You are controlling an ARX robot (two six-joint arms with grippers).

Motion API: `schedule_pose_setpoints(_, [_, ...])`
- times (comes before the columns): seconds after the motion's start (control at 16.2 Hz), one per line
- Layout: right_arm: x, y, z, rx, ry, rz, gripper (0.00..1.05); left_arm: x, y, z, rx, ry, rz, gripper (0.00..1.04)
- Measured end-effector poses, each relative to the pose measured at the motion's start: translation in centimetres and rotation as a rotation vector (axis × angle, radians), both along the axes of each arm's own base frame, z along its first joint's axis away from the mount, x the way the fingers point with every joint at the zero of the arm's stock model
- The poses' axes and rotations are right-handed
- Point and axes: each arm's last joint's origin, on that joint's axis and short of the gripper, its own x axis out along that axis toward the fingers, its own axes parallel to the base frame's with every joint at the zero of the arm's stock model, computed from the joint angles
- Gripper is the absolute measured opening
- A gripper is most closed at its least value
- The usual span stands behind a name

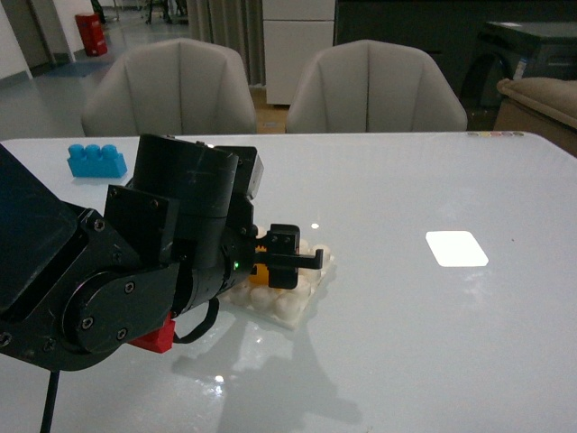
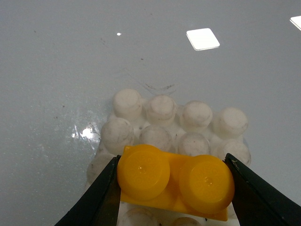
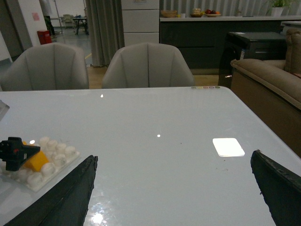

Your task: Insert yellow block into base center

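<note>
My left gripper [image 2: 171, 181] is shut on the yellow block [image 2: 175, 178], an orange-yellow two-stud brick held by its ends, studs up. It sits over the white studded base [image 2: 162, 110], around the plate's middle rows; I cannot tell whether it is seated. In the front view the left gripper [image 1: 287, 259] covers most of the yellow block [image 1: 259, 274] above the base [image 1: 290, 308]. The right wrist view shows the block [image 3: 36, 161] and the base [image 3: 52, 160] far off. My right gripper [image 3: 175, 188] is open and empty above bare table.
A blue three-stud brick [image 1: 96, 161] lies at the table's far left. A red piece [image 1: 155, 338] shows under the left arm. A bright white square patch [image 1: 456, 248] lies to the right of the base. Two grey chairs [image 1: 374, 87] stand behind the table.
</note>
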Motion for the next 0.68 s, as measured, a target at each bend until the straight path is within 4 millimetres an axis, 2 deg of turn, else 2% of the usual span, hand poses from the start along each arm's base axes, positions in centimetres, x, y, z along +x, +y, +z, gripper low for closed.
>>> schedule_pose_setpoints(0.56, [0.00, 0.00, 0.00, 0.000, 0.000, 0.000, 0.98, 0.08, -0.36, -0.66, 0.007, 0.022, -0.021, 0.58])
schedule_pose_setpoints(0.68, [0.00, 0.00, 0.00, 0.000, 0.000, 0.000, 0.98, 0.08, -0.28, -0.94, 0.013, 0.051, -0.035, 0.81])
